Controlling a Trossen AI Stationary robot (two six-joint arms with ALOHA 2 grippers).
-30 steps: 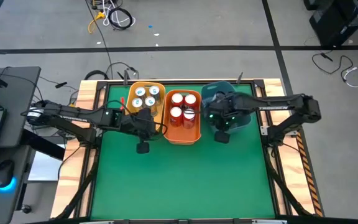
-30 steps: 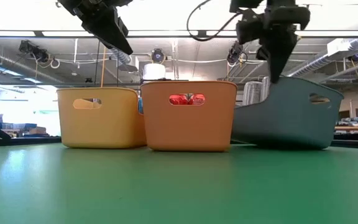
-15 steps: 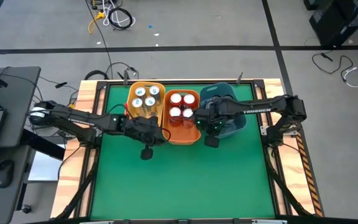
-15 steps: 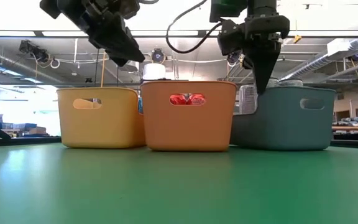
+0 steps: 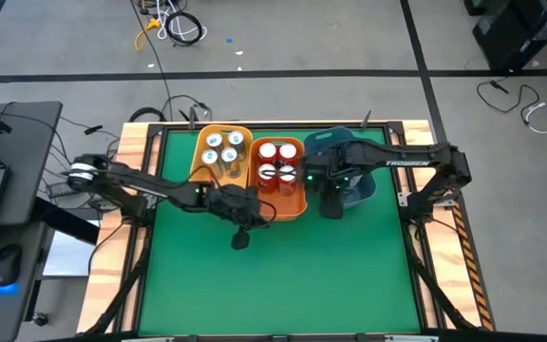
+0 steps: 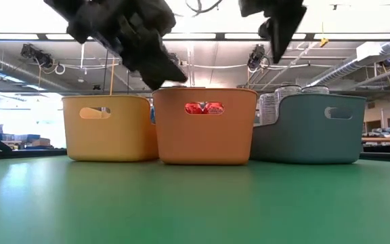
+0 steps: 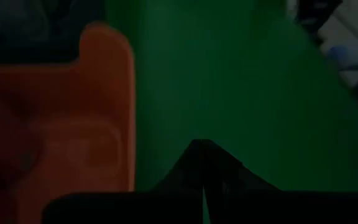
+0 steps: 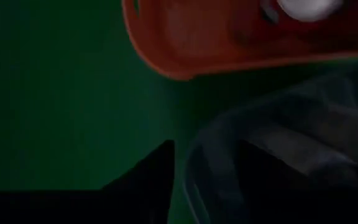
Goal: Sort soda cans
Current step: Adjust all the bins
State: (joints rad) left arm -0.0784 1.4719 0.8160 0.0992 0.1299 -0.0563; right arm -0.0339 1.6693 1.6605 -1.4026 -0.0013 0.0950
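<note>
Sorted soda cans (image 5: 278, 161) stand in the yellow bin (image 5: 204, 143), orange bin (image 5: 297, 207) and blue bin (image 5: 360, 191). The left gripper (image 5: 240, 239), pinched shut and empty, hangs over the table (image 5: 273, 285). The right gripper (image 5: 331, 205), fingers parted above the blue bin, holds nothing.

You have a green-topped table (image 5: 283, 275) with a wooden frame. Three bins stand directly on it in a touching row toward twelve o'clock: the yellow bin (image 5: 215, 166) at about eleven, the orange bin (image 5: 292, 204) at twelve, the blue bin (image 5: 361, 188) at one. From three through nine, you see only bare mat.
</note>
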